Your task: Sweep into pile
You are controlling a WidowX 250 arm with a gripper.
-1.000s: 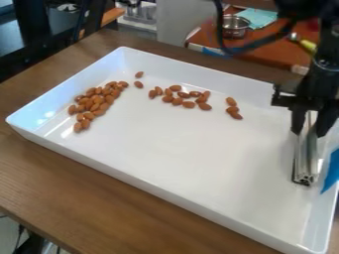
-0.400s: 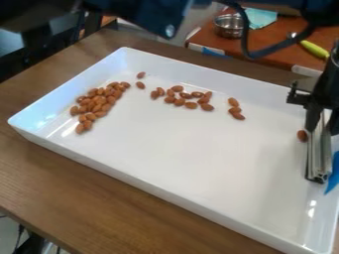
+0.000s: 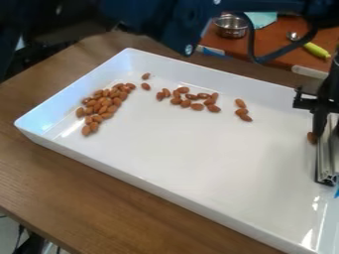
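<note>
Gripper (image 3: 329, 132) clamped on metal extrusion (image 3: 325, 161) inside white tray (image 3: 185, 154). Almonds (image 3: 104, 102): one large cluster, smaller groups, one beside extrusion.

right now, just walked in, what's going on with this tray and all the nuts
A robot's gripper is holding a metal bar down at the right end of a white tray, apparently to sweep almonds into a pile. They aren't in one pile: the biggest bunch is toward the left end, a smaller cluster lies along the far side with a few strays around it, and a lone almond sits right by the bar.
</note>
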